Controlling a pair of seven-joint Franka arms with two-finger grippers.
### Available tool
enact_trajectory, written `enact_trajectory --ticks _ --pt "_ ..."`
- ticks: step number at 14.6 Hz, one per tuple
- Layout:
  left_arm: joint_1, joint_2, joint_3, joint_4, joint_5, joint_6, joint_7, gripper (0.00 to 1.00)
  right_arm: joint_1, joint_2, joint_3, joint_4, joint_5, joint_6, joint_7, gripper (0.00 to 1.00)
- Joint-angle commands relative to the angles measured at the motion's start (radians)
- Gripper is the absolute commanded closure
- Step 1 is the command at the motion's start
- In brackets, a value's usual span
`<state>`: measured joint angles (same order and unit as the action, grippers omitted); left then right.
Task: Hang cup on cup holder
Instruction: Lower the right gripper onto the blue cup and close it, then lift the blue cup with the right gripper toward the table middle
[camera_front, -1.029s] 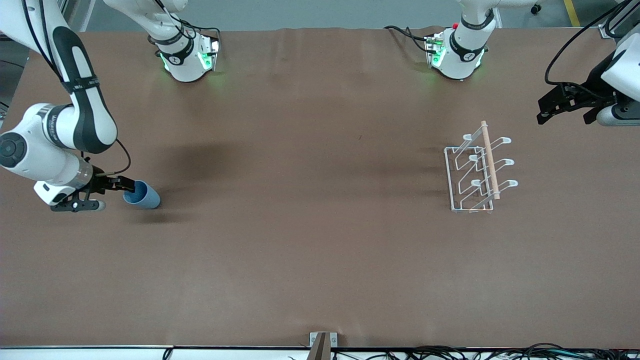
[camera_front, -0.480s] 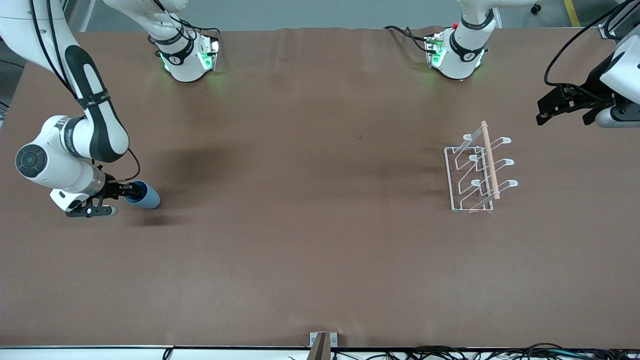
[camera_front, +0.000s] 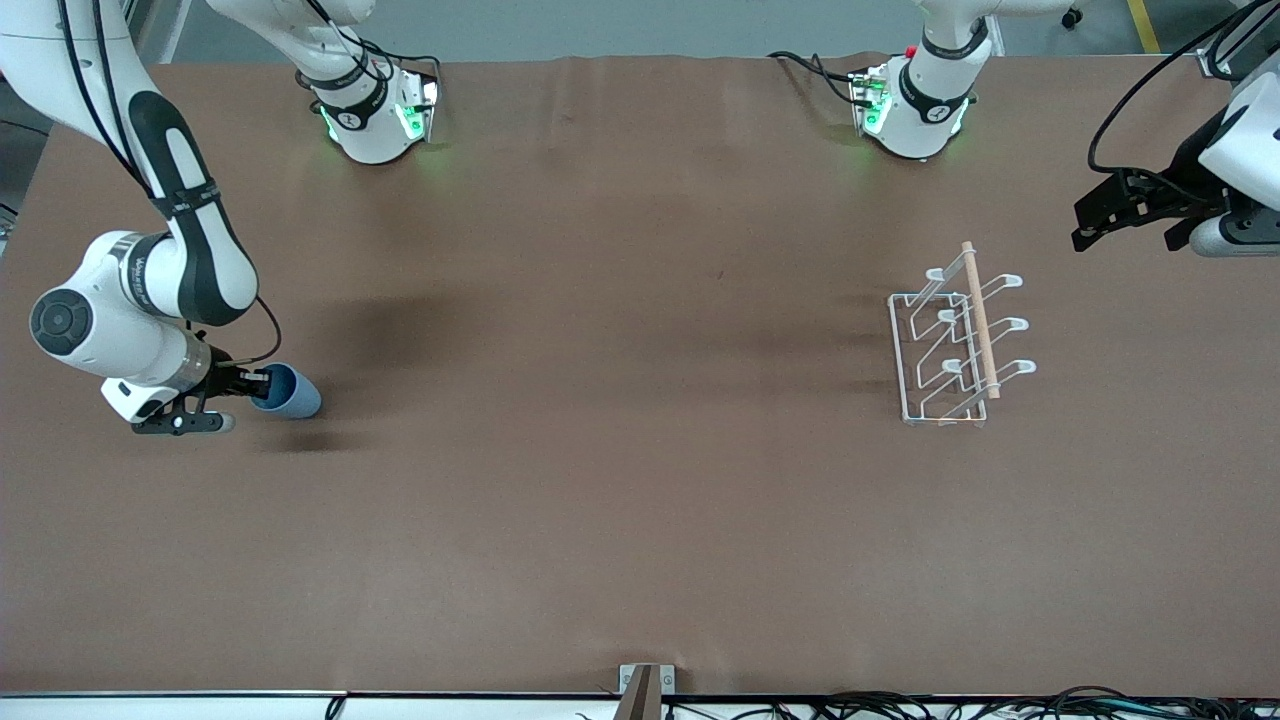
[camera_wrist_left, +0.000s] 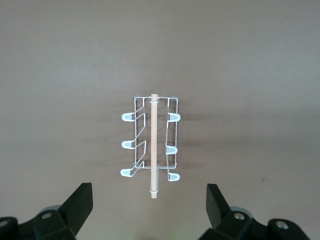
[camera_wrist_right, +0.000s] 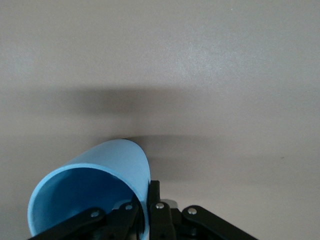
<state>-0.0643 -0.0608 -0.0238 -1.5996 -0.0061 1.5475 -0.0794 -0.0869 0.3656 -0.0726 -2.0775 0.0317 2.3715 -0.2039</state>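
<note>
Right tool (camera_front: 262, 380) pinching cup (camera_front: 290, 394) rim

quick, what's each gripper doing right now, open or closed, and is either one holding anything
Left gripper: open, empty, waiting above the cup holder.
Right gripper: closed on the rim of the blue cup.

Since a second ago the right gripper (camera_front: 256, 381) has moved in on the light blue cup (camera_front: 290, 392) and its fingers (camera_wrist_right: 156, 212), then apart, have pinched the rim wall, one inside and one outside, while the cup stayed in place on the table (camera_front: 600, 500).
</note>
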Motion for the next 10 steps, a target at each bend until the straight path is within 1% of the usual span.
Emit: enact_trajectory --ticks 1,2,4,6,8,10 --pt "0.001 0.006 -0.002 0.015 0.014 -0.012 0.007 0.0 -0.007 -0.005 0.004 0.026 0.022 -0.009 -0.012 1.0" --pt "0.001 0.006 -0.002 0.015 0.014 -0.012 0.006 0.0 -0.007 -0.007 0.004 0.045 0.022 -0.047 -0.014 1.0" --pt "0.001 0.006 -0.002 0.015 0.014 -0.012 0.009 0.0 -0.013 -0.011 0.004 0.135 0.027 -0.197 -0.067 1.0" --pt "0.001 0.006 -0.002 0.015 0.014 -0.012 0.009 0.0 -0.013 -0.011 0.002 0.213 0.028 -0.299 -0.084 1.0" --pt "0.003 0.006 -0.002 0.015 0.012 -0.012 0.013 0.0 -0.01 -0.019 0.005 0.244 0.03 -0.345 -0.084 1.0" --pt "0.001 0.006 0.001 0.017 0.017 -0.012 0.016 0.0 -0.002 -0.057 0.011 0.246 0.036 -0.356 -0.091 1.0"
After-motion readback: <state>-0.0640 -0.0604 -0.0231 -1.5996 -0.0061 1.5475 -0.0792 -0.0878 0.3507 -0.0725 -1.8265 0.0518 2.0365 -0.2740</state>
